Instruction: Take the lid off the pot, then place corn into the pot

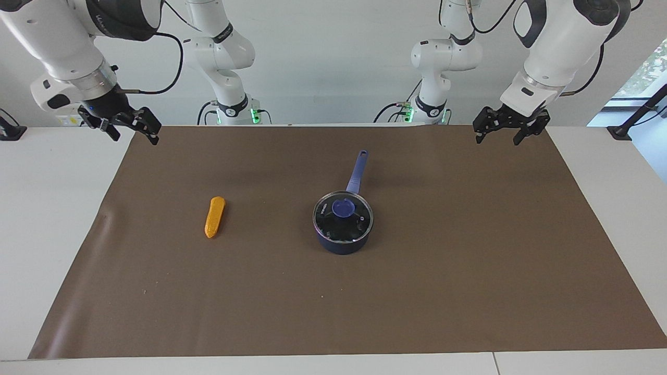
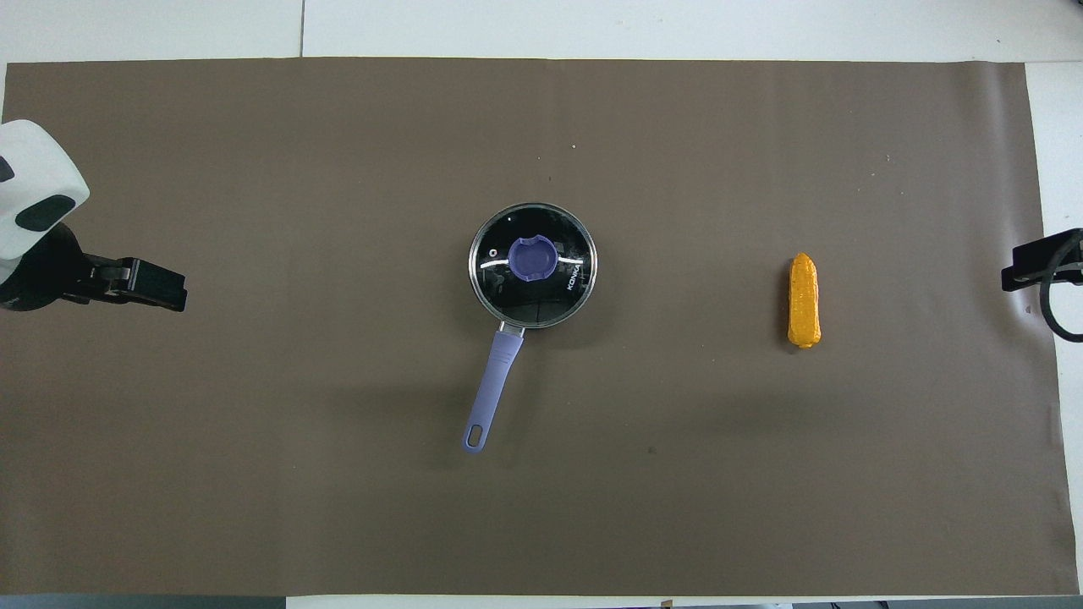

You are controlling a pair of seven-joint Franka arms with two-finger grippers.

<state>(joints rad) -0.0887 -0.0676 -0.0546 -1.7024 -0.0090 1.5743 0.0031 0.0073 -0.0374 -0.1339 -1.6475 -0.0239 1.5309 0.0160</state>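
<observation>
Lid (image 1: 343,217) seated on saucepan (image 1: 342,243), handle toward twelve o'clock facing. Bring left gripper (image 1: 503,128), fingers spread, squarely over blue knob (image 1: 343,208); pinch, lift vertically. Right gripper (image 1: 127,127), spread, waiting; corn cob (image 1: 214,216) untouched.

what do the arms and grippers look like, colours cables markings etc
Both arms are glossy white with rounded shells, dark grey-black joint bands and loose black cables. Green lights glow at the bases. The left gripper and right gripper are black, each with two short fingers.

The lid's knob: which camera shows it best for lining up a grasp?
The overhead view: the lid faces the camera, its blue knob centred in the round rim. The facing view shows the knob at a slant, though it shows its height above the pot.
</observation>
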